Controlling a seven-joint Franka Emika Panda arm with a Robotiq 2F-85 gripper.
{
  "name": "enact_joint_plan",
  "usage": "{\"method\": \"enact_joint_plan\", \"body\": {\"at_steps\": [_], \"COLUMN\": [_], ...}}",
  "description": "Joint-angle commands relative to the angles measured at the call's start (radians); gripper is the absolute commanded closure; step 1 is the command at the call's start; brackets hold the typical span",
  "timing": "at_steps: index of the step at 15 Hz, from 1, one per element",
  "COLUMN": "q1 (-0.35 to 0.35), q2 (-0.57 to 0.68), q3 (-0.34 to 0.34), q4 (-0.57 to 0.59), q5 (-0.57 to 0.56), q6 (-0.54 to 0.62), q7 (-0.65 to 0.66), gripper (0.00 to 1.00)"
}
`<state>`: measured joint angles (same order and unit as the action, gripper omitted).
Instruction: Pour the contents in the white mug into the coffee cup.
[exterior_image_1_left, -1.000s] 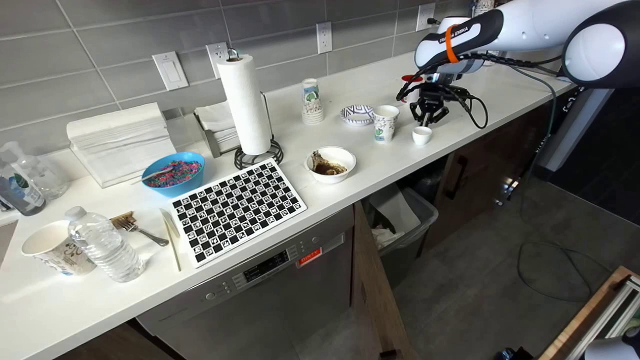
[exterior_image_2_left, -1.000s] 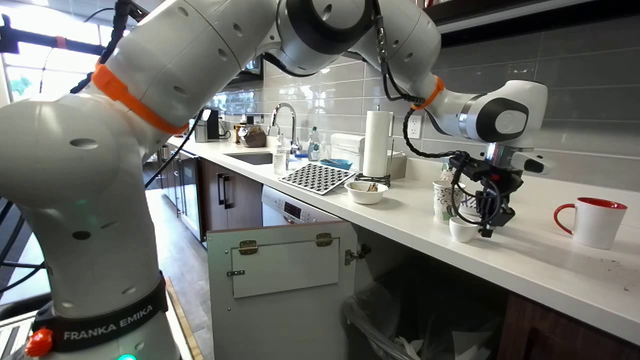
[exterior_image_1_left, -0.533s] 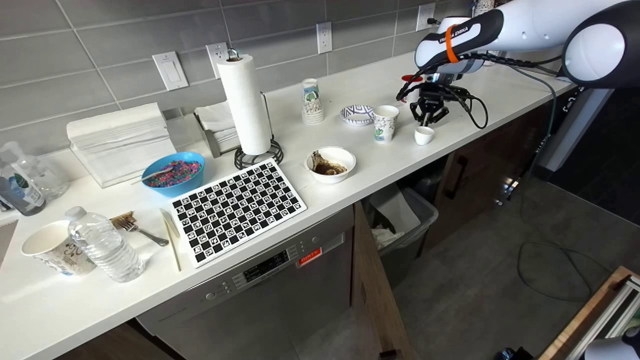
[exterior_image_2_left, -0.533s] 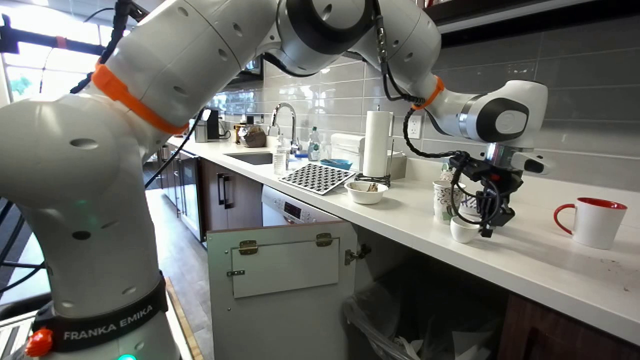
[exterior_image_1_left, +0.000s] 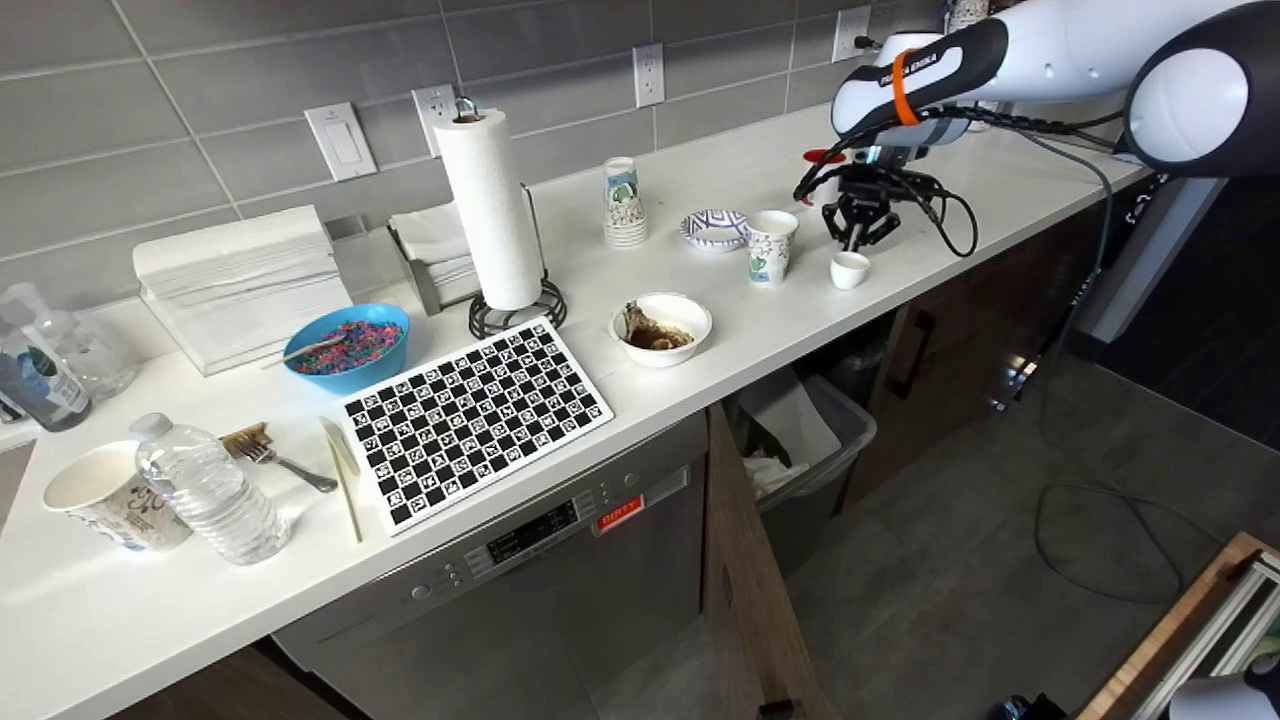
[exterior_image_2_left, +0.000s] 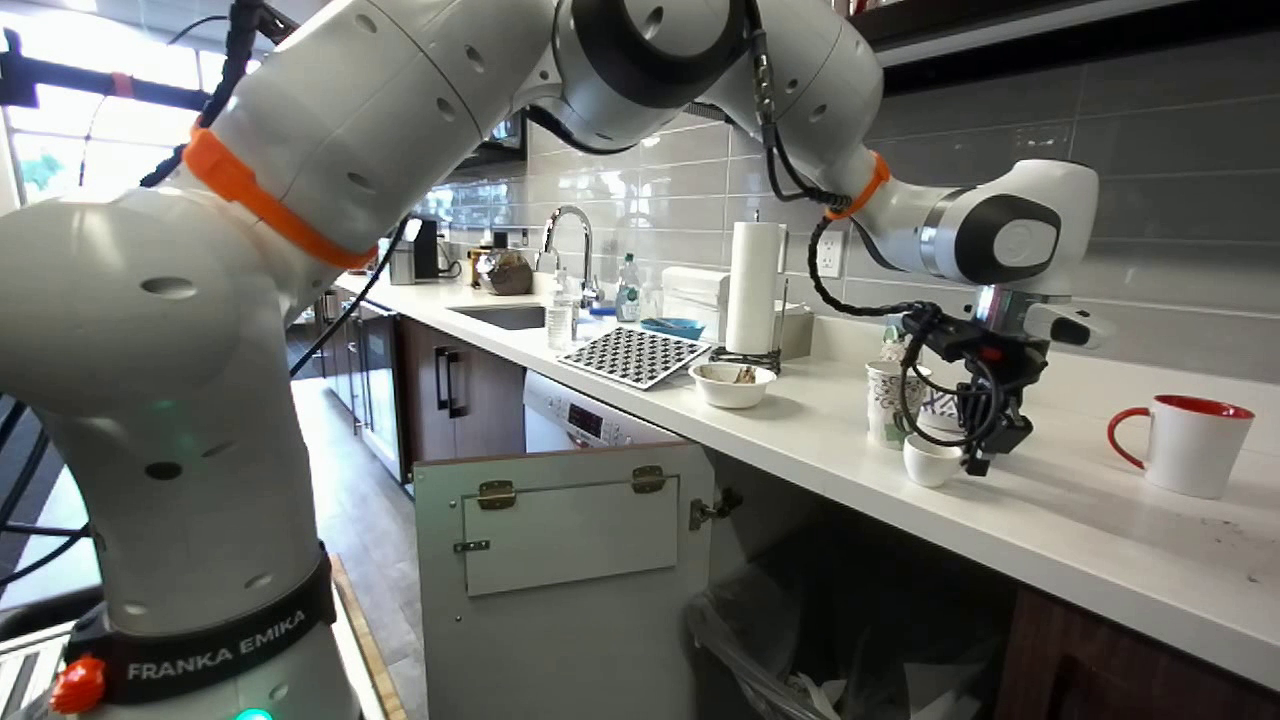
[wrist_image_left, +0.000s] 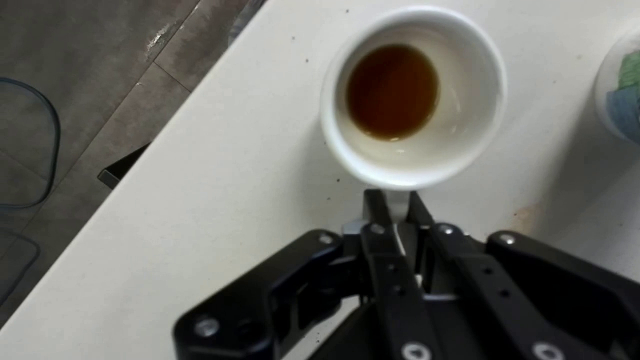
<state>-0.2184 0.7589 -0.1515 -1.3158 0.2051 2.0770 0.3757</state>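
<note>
The white mug (exterior_image_1_left: 849, 271) is a small, short white cup standing upright near the counter's front edge; it also shows in an exterior view (exterior_image_2_left: 928, 464). In the wrist view the mug (wrist_image_left: 452, 100) holds dark brown liquid. My gripper (wrist_image_left: 395, 200) is shut at its near side, with a narrow pale piece, apparently its handle, between the fingertips. The coffee cup, a taller white mug with red inside and red handle (exterior_image_2_left: 1195, 450), stands beyond the gripper.
A paper cup with a green mark (exterior_image_1_left: 769, 250) stands close beside the small mug. Stacked paper cups (exterior_image_1_left: 625, 205), a patterned bowl (exterior_image_1_left: 712, 230) and a white bowl with brown leftovers (exterior_image_1_left: 672, 357) stand further along. A cabinet door (exterior_image_2_left: 570, 620) hangs open below.
The small white mug has shifted slightly toward and with the gripper, to the right in both exterior views. The gripper itself has moved only very slightly.
</note>
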Motion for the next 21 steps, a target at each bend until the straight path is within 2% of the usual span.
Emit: {"method": "enact_joint_plan", "body": {"at_steps": [1,13,21], "q1": [0.013,0.011,0.012], "q2": [-0.006,0.052,0.061], "q3": [-0.024,-0.037,-0.046], "q4": [0.013,0.071,0.098], "q5": [-0.021,-0.021,-0.023], "q6": [-0.035,-0.09,-0.088], "q7": [0.045,0.136,0.199], "gripper": [0.97,0.97,0.97]}}
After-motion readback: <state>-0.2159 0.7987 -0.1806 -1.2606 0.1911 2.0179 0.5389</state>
